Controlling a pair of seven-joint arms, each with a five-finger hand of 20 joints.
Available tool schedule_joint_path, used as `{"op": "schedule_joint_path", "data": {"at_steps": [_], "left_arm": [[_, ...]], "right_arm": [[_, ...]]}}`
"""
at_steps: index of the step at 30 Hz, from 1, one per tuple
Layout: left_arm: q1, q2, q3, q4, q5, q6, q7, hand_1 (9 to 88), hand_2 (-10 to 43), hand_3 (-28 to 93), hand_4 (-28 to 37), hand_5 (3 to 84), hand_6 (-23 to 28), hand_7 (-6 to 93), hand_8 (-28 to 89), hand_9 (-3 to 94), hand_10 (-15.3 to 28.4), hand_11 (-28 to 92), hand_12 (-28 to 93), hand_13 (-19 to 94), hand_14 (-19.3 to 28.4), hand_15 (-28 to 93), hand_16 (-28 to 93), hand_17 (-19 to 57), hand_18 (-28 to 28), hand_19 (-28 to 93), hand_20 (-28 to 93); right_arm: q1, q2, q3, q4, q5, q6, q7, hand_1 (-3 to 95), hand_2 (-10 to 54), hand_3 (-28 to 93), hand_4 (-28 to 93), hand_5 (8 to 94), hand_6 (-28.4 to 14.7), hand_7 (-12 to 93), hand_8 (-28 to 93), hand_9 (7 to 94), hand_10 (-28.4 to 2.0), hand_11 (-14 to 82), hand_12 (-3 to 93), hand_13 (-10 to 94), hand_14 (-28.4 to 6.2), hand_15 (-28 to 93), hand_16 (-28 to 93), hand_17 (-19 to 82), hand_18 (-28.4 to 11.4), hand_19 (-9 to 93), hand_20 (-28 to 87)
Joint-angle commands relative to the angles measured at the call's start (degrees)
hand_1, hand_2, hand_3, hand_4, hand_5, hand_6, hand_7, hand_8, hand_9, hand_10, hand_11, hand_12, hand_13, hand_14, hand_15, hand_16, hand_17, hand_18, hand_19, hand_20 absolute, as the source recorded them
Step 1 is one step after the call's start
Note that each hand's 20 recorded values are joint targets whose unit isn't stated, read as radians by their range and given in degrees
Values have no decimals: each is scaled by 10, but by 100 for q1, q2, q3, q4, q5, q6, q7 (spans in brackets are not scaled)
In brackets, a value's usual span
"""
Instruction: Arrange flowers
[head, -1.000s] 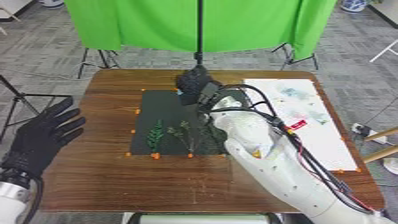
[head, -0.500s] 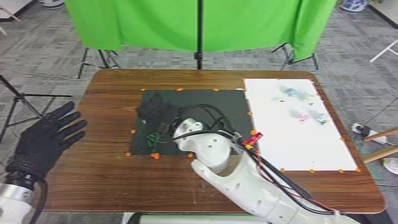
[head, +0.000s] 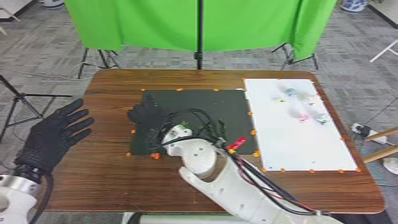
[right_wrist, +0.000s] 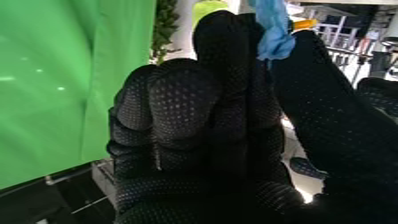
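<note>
Head view: the right arm (head: 235, 187) reached in from the bottom edge, its right hand (head: 149, 114) over the left part of the black mat (head: 226, 107). Right wrist view: fingers of the right hand (right_wrist: 226, 115) mostly curled and close together, thumb (right_wrist: 311, 75) drawn in against them, with a light blue petal-like piece (right_wrist: 276, 37) pinched near the tips. Beyond the fingers, a green leafy sprig (right_wrist: 165, 30).

Left hand (head: 51, 135) by the left edge of the brown table (head: 98, 180), fingers straight and spread apart, holding nothing.

Flowers, head view: the white board (head: 302, 147), just beside the mat on its right, bore pale blossoms toward its far end. Noted a blue one (head: 290, 92) nearest the far edge, a small green one (head: 280, 100) near it, and a pink one (head: 303, 117) nearer the robot, a bluish one (head: 322, 119) beside that.

Surroundings: orange tape (head: 155, 156) along the mat's edges; a red tag (head: 238, 143) on the right arm; green cloth (head: 142, 25) beyond the table, dark pole (head: 199, 32) in front of it.
</note>
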Motion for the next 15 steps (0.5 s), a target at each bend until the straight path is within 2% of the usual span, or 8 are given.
{"op": "schedule_joint_path", "data": {"at_steps": [1, 3, 7, 13, 14, 15], "left_arm": [[-64, 17, 65, 64, 46, -103, -110, 240, -17, 700, -283, 265, 21, 213, -120, 210, 101, 228, 159, 159, 127, 337, -12, -116, 188, 408, 75], [-26, 72, 71, 62, 9, -67, -69, 241, -17, 699, -283, 265, 21, 213, -120, 210, 101, 228, 159, 158, 127, 339, -11, -116, 188, 407, 75], [9, 37, 40, 44, 25, -89, -50, 240, -17, 700, -283, 265, 22, 213, -120, 209, 101, 229, 160, 158, 127, 339, -12, -115, 188, 407, 76], [-80, 19, 72, 68, 26, -139, -132, 240, -17, 699, -283, 265, 22, 213, -119, 210, 101, 229, 160, 158, 127, 340, -11, -115, 188, 407, 76], [-97, 76, 109, 84, -45, -118, -84, 240, -17, 699, -283, 265, 22, 213, -119, 210, 101, 229, 159, 158, 127, 340, -11, -115, 188, 407, 77], [-98, 77, 115, 84, -101, -128, -69, 240, -17, 699, -283, 265, 22, 213, -119, 210, 101, 229, 159, 158, 127, 340, -11, -115, 188, 407, 76]], "right_arm": [[-25, -98, 77, 185, -418, 84, -33, 470, -95, 808, -283, 715, 36, 481, -94, 875, -24, 208, 479, 759, -24, 657, 298, 300, -171, 807, 408], [-20, -85, 91, 197, -496, -5, -94, 472, -95, 806, -283, 711, 37, 487, -100, 872, -24, 204, 480, 756, -23, 658, 298, 297, -169, 803, 408], [3, -44, 100, 105, -561, -262, -170, 473, -95, 803, -283, 707, 40, 493, -104, 867, -23, 203, 483, 745, -23, 662, 300, 290, -168, 796, 408], [24, -77, 121, 147, -575, -330, -92, 465, -95, 797, -283, 699, 46, 495, -109, 862, -20, 201, 482, 737, -24, 665, 300, 282, -168, 789, 410], [23, -69, 130, 151, -532, -332, -78, 460, -95, 795, -283, 698, 45, 495, -109, 860, -21, 201, 482, 735, -24, 665, 300, 282, -168, 789, 410], [-8, -88, 164, 160, -459, -330, -86, 450, -95, 793, -283, 696, 45, 495, -108, 858, -20, 201, 483, 733, -24, 667, 300, 281, -168, 789, 411]]}}
